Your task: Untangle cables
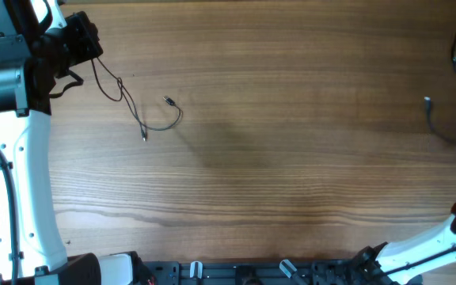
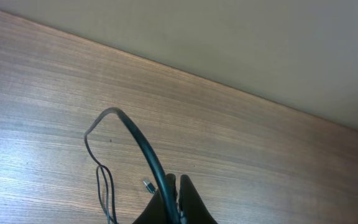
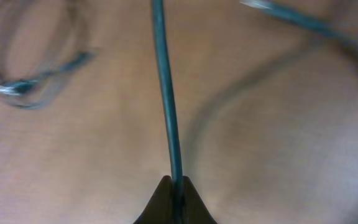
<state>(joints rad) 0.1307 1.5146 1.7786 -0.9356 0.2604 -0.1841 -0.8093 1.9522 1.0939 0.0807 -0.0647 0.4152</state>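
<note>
Closest in, the left gripper is clenched tight on a thin black cable. The cable climbs out from between the fingers, arcs over and doubles back down onto the wooden table. A small plug lies just beside the fingertips. Seen from above, that cable trails away from the gripper at the far left of the table and ends in a loose hook. Over on the right, the right gripper is pinched shut around a second cable that runs straight away from it. Beyond, blurred, a plug tip lies to the left and another strand crosses the far right.
</note>
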